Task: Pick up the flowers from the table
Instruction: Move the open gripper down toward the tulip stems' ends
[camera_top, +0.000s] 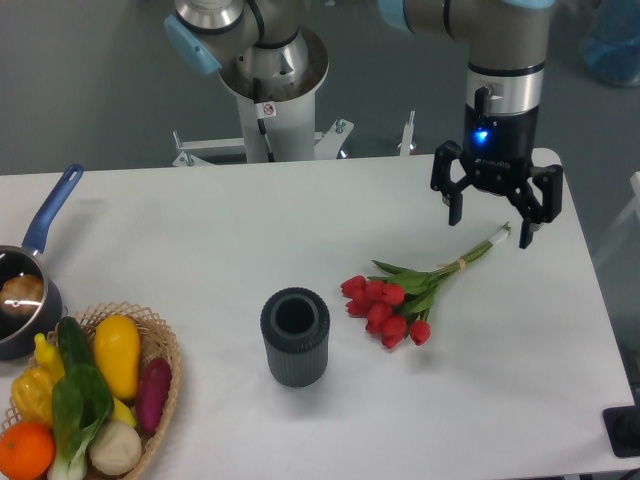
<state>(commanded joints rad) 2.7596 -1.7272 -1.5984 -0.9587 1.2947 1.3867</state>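
On the white tabletop (300, 230) the flowers (400, 296) lie slantwise, blooms lower left, stems upper right beneath the hand (490, 228), fingers spread and empty.

One table (200, 240); one tool (492, 222); one tulip bunch (400, 296); one dark ribbed cup (295, 337); one saucepan (25, 285); one basket (160, 345) of produce.

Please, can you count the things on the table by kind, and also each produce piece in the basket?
Flowers, one bunch: 1
Dark ribbed cup: 1
Saucepan with blue handle: 1
Wicker basket: 1
Produce pieces in the basket, as far as visible: 8
Total: 12
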